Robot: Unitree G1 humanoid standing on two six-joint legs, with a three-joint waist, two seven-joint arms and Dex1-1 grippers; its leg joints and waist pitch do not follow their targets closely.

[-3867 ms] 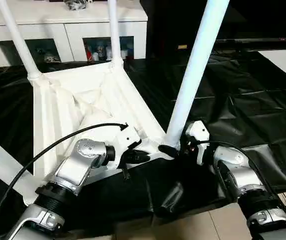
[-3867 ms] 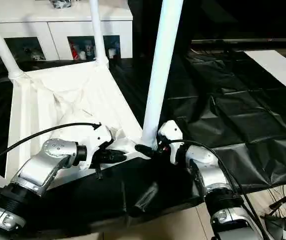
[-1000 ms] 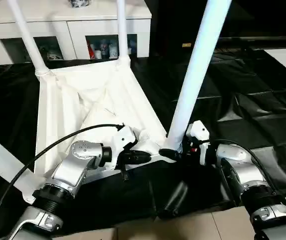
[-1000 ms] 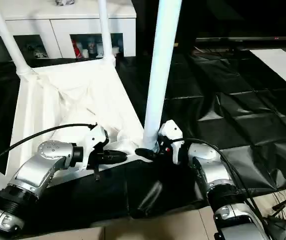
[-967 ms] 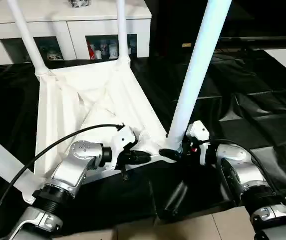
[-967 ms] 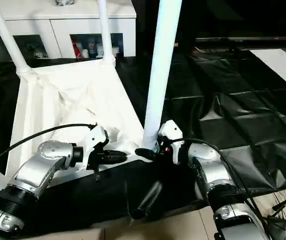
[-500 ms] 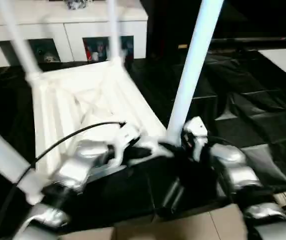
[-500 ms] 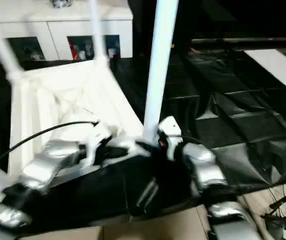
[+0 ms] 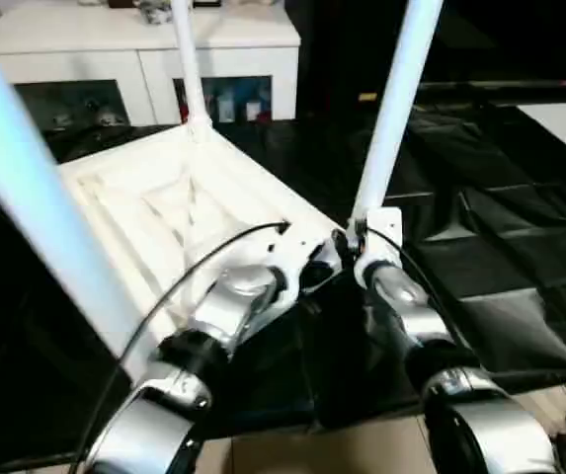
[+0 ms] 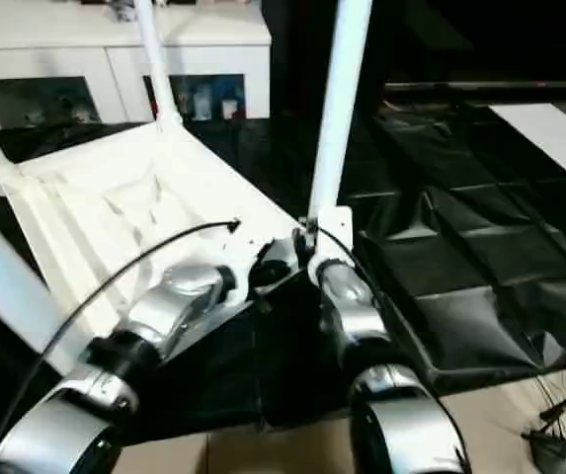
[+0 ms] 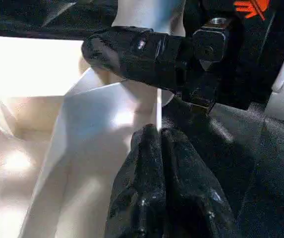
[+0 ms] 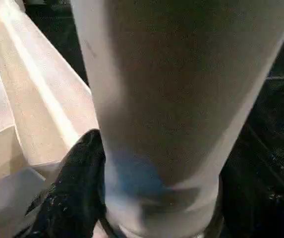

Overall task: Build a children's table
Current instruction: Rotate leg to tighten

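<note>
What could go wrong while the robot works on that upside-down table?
1. The right hand grips the base of a tall leg at its corner socket. If that leg is not fully seated, a push might tilt or loosen it.
2. The left hand is shut on the thin rim of the top; it may slip off.
3. The top lies on wrinkled black sheeting, so it might slide when pushed.

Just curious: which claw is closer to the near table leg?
Right. The right claw wraps the leg at its base; the left claw, shut, sits beside it at the tabletop's edge.
</note>
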